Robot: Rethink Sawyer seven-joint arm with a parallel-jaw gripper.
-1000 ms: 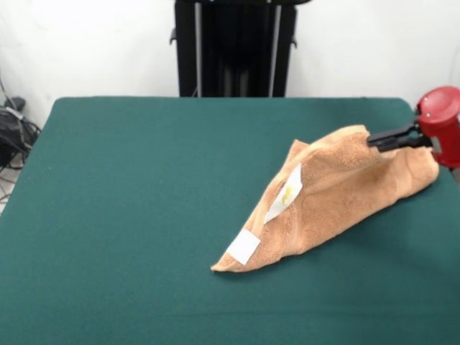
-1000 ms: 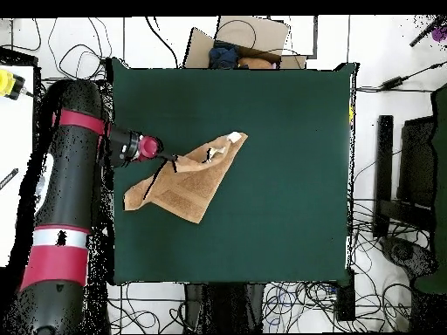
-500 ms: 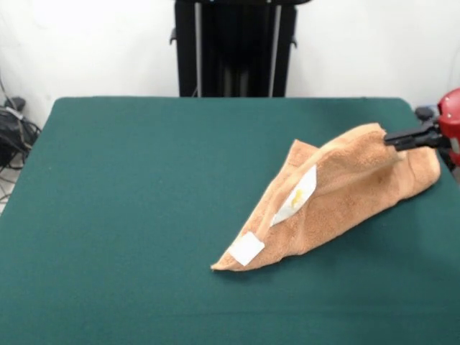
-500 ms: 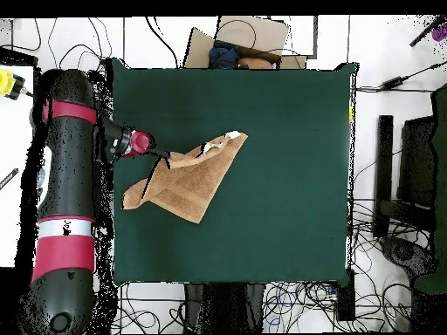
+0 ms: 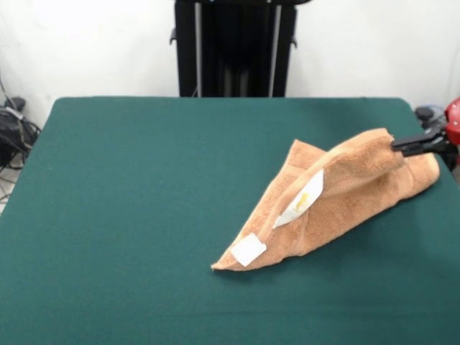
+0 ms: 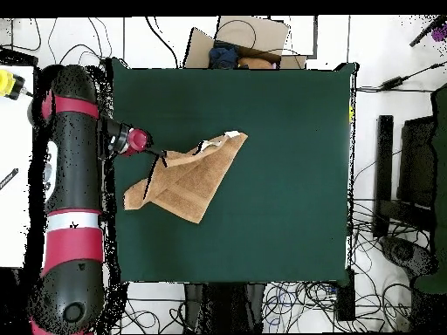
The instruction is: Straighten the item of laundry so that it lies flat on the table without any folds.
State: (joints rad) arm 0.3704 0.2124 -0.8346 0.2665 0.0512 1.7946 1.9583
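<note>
One towel (image 5: 338,194) lies on one desk (image 5: 144,215), and one gripper (image 5: 402,146) works on it. The towel is orange-tan and folded over itself into a long wedge on the desk's right half in the front view. Its low pointed end rests on the green cloth toward the near side, and its other end rises in a raised ridge toward the right edge. The jaws are pressed together on the top of that raised fold, pinching the towel's edge and holding it up off the desk. Two white tags show on the towel in the front view: a small square one (image 5: 249,250) near the low tip and a longer one (image 5: 302,201) higher up along the folded edge.

No container stands on the desk. A brown cardboard box (image 6: 240,42) sits just beyond the desk's top edge in the overhead view, with something dark blue inside it that I cannot make out.

The front view shows only the black jaws and a sliver of the red wrist at the right edge. The overhead view shows the whole red and black arm (image 6: 70,174) stretched along the desk's left side, the gripper (image 6: 163,156) meeting the towel (image 6: 188,179) near that side, and cables on the floor all around the desk (image 6: 288,174).
</note>
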